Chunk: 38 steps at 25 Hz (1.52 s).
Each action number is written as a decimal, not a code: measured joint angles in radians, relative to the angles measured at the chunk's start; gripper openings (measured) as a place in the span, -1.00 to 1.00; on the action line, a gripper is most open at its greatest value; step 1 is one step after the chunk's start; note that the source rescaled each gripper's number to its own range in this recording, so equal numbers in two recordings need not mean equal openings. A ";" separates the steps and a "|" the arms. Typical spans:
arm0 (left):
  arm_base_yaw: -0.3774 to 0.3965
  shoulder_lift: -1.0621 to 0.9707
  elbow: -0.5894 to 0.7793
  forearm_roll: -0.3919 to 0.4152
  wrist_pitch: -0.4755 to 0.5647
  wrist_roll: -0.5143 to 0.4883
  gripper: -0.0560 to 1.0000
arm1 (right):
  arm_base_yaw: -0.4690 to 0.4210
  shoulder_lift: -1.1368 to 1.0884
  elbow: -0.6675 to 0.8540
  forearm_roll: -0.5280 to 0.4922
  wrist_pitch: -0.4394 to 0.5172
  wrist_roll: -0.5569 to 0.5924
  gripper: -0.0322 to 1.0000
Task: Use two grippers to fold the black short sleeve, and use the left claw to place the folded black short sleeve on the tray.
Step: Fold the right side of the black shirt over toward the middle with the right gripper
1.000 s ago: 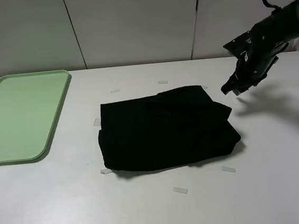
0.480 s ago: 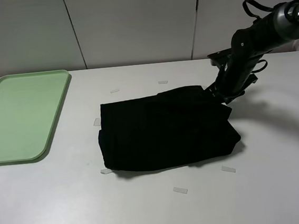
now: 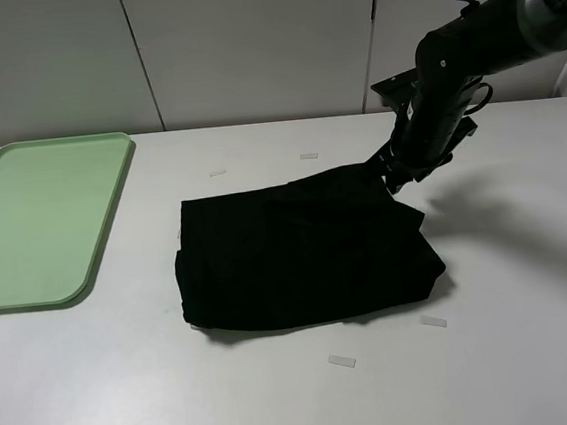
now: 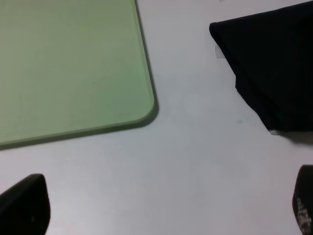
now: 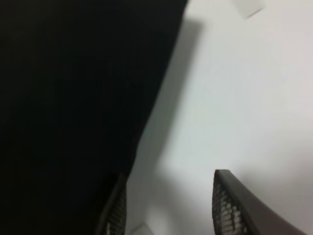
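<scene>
Fingers (image 4: 25, 208) of the left gripper (image 4: 164, 210) stand wide apart. Only their dark tips show at the edges of the left wrist view, with bare white table (image 4: 195, 161) between them. Nothing is held. This gripper is out of sight in the high view.

Fingers (image 5: 230, 205) of the right gripper (image 5: 168, 196) are parted about halfway, textured pads facing each other. One finger sits against the edge of the black short sleeve (image 5: 73, 98), the other over open table. Only table surface shows in the gap between them, no cloth. Whether the near finger actually touches the fabric, I cannot tell.

High view: the right gripper (image 3: 392, 172) is down low at the far right corner of the black short sleeve (image 3: 302, 251), its arm reaching in from the upper right.

The black short sleeve lies folded into a rough rectangle, flat on the middle of the table (image 3: 518, 351), edges a bit uneven.

The tray (image 3: 33, 221), pale green, sits at the table's left side, well apart from the garment. In the left wrist view the tray's rounded corner (image 4: 146, 105) and the shirt's corner (image 4: 274, 63) show with a strip of table between.

Small tape pieces (image 3: 342, 362) dot the table around the shirt.
</scene>
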 joint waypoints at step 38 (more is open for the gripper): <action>0.000 0.000 0.000 0.134 -0.001 0.000 1.00 | 0.218 -0.143 0.001 0.130 0.021 -0.039 0.81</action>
